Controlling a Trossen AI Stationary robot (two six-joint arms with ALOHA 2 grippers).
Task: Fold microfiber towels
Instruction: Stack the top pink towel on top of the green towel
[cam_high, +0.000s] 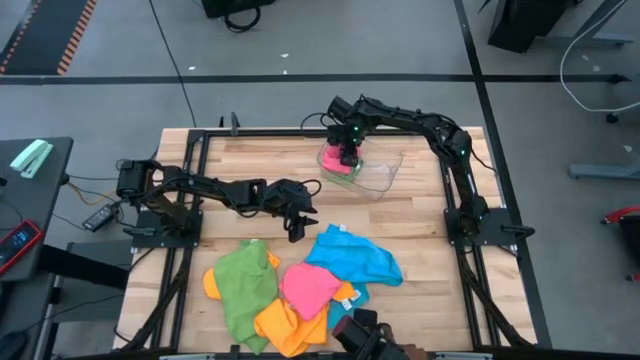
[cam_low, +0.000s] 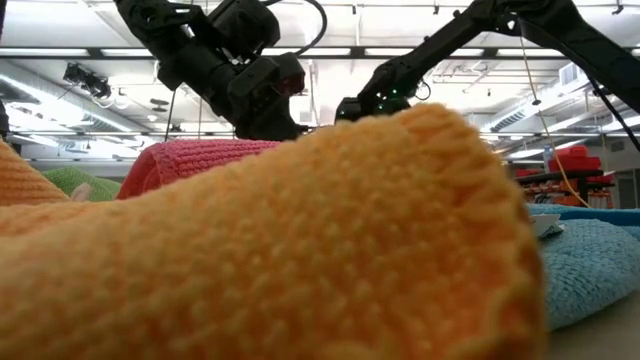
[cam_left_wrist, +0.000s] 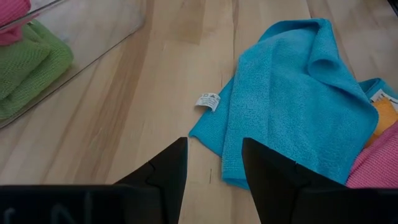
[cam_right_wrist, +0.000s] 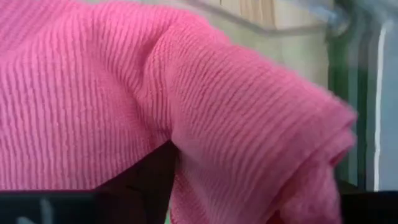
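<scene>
I have the right gripper (cam_high: 347, 160) down in the clear tray (cam_high: 385, 178) at the far side of the desk (cam_high: 420, 215), pressed so close to the folded pink towel (cam_high: 338, 164) there that its wrist camera is filled with pink weave; its fingers stand about half apart and are still opening. A folded green towel (cam_left_wrist: 28, 68) lies in the tray too, seen through the wall from the left wrist camera. The left gripper (cam_high: 297, 222) hangs over bare wood mid-desk, its fingers (cam_left_wrist: 163, 171) partly apart and holding nothing, just beside the far edge of the sky blue towel (cam_left_wrist: 292, 93). The remaining towels lie heaped at the near edge: green (cam_high: 243, 285), pink (cam_high: 308, 287), orange (cam_high: 285, 325) and the blue one spread to the right. I judge these cloths light, limp and grippy, not fragile; they will sag and drag their neighbours if lifted from the middle. I would pinch the blue one at its loose corner by the white label (cam_left_wrist: 208, 101), where a single layer lies flat on the wood.
</scene>
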